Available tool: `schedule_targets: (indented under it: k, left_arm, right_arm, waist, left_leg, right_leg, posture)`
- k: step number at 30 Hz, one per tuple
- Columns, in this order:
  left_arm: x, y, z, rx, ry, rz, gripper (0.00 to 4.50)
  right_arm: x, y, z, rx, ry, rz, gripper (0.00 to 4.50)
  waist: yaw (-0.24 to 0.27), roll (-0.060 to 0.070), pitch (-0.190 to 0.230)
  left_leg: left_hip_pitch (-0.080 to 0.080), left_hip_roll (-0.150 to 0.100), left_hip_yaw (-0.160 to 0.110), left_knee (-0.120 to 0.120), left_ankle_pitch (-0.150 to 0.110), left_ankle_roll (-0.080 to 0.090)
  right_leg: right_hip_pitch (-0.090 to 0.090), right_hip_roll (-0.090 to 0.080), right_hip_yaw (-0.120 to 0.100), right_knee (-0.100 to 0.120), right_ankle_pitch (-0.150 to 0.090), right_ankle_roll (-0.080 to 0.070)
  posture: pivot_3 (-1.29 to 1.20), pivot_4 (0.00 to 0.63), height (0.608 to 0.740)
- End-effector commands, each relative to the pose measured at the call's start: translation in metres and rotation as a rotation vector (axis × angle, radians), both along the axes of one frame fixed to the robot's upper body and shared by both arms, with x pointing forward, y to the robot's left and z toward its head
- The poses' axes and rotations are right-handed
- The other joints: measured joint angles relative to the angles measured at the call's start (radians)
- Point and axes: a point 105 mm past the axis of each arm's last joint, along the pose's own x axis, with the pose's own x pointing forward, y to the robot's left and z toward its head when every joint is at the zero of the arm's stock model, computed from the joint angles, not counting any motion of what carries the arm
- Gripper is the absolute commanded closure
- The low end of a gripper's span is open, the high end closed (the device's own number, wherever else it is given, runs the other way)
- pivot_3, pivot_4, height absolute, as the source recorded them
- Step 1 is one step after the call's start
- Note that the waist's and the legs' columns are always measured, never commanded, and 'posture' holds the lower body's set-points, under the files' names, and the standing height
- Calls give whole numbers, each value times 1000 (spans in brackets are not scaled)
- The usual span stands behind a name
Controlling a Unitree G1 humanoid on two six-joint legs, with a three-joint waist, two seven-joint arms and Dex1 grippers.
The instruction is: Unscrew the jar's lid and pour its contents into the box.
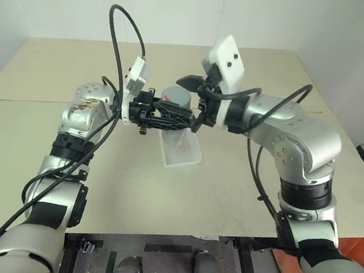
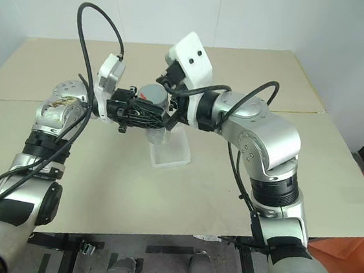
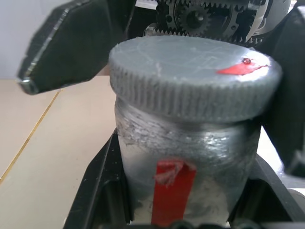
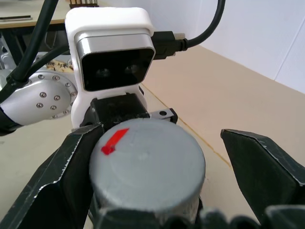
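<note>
A bare test lab: plain beige table (image 1: 242,182) against blank white walls (image 1: 182,6)

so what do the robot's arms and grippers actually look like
Both arms are silver metal shells with black joint bands and loose black cables looping over them. Each wrist carries a white camera housing. The left gripper and right gripper each have two black fingers with angular, wedge-shaped tips. Exposed gears sit at the base of the right gripper's fingers.
</note>
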Motion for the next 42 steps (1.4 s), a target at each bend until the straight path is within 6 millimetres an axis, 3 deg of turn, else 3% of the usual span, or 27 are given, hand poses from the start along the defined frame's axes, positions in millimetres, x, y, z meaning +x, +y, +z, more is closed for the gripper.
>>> schedule_targets:
  k: [1, 9, 15, 18, 24, 31, 36, 42]
  left_arm:
    - [-6, 13, 11, -8, -51, 6, 2573]
    - [-9, 19, 7, 2, -40, 19, 2573]
    - [-8, 20, 7, 1, -39, 28, 2573]
    - [-6, 16, 8, -7, -40, 32, 2573]
    - [-1, 2, 9, -30, -42, 23, 2573]
    - [0, -7, 11, -40, -48, -3, 2573]
    - [-2, -6, 12, -42, -53, -7, 2573]
    - [-3, 0, 11, -39, -54, 7, 2573]
  right_arm:
    - [7, -35, 22, 70, -68, -97, 19]
    - [7, -66, 26, 104, -62, -142, 19]
    - [1, -71, 22, 83, -60, -131, 19]
    - [-8, -61, 26, 88, -72, -70, 19]
    - [-32, -21, 32, 114, -80, 83, 19]
    - [-26, 8, 29, 85, -103, 83, 19]
    - [-14, 16, 26, 54, -116, 31, 19]
    - [-4, 6, 27, 60, -115, -7, 19]
  waist:
    - [0, 0, 0]
    - [7, 0, 0]
    - [13, 0, 0]
    - [14, 0, 0]
    - [14, 0, 0]
    - [14, 0, 0]
    - [11, 0, 0]
    - [12, 0, 0]
  left_leg:
    - [0, 0, 0, 0, 0, 0]
    - [0, 0, 0, 0, 0, 0]
    - [0, 0, 0, 0, 0, 1]
    - [0, 0, 1, 0, 0, 1]
    - [0, 0, 0, 0, 0, 1]
    - [0, 0, 0, 0, 0, 0]
    - [0, 0, 0, 0, 0, 0]
    - [0, 0, 0, 0, 0, 0]
  right_leg:
    - [0, 0, 0, 0, 0, 0]
    - [0, 0, 0, 0, 0, 0]
    - [0, 0, 0, 0, 0, 0]
    - [0, 0, 0, 0, 0, 0]
    - [0, 0, 0, 0, 0, 0]
    - [0, 0, 0, 0, 0, 0]
    - [0, 0, 0, 0, 0, 0]
    - [0, 0, 0, 0, 0, 0]
  posture:
    - [0, 150, 740]
    - [0, 150, 740]
    - [0, 150, 740]
    - [0, 150, 740]
    - [0, 150, 740]
    - [0, 150, 740]
    - [0, 150, 740]
    - [0, 150, 740]
